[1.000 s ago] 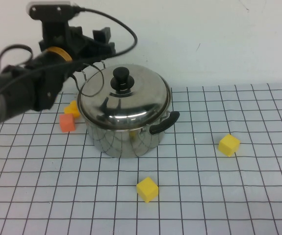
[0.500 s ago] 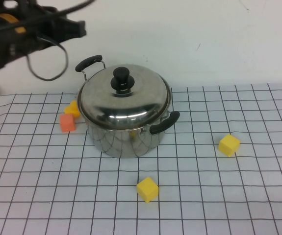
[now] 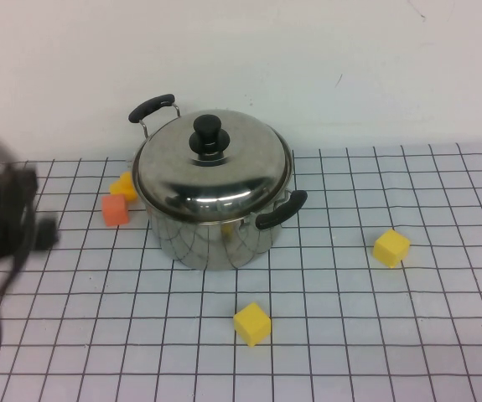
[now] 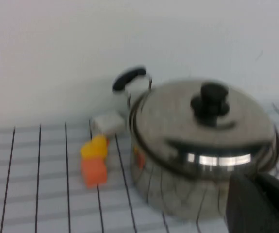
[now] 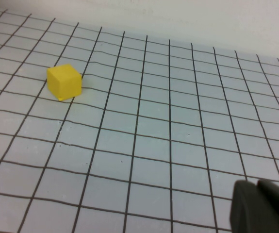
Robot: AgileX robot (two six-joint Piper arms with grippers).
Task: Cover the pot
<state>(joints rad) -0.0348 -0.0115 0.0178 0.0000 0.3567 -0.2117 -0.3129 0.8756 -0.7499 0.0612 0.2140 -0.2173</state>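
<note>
The steel pot [image 3: 215,230] stands on the grid mat with two black loop handles. The domed lid [image 3: 211,167] with its black knob [image 3: 209,134] rests on the pot's rim, closed all round. It also shows in the left wrist view: pot [image 4: 178,184], lid [image 4: 202,121]. My left arm [image 3: 6,222] is a dark blur at the table's left edge, well clear of the pot. My left gripper [image 4: 260,204] is shut and empty. My right gripper [image 5: 263,206] is shut and empty, low over bare mat, and out of the high view.
An orange cube [image 3: 115,209] and a rounded, lobed yellow piece [image 3: 124,185] lie just left of the pot. A yellow cube [image 3: 251,323] lies in front of it and one [image 3: 391,248] to its right. A white wall runs behind the mat.
My left arm swung from above and behind the pot's left side out to the table's left edge. The lid stayed on the pot.
</note>
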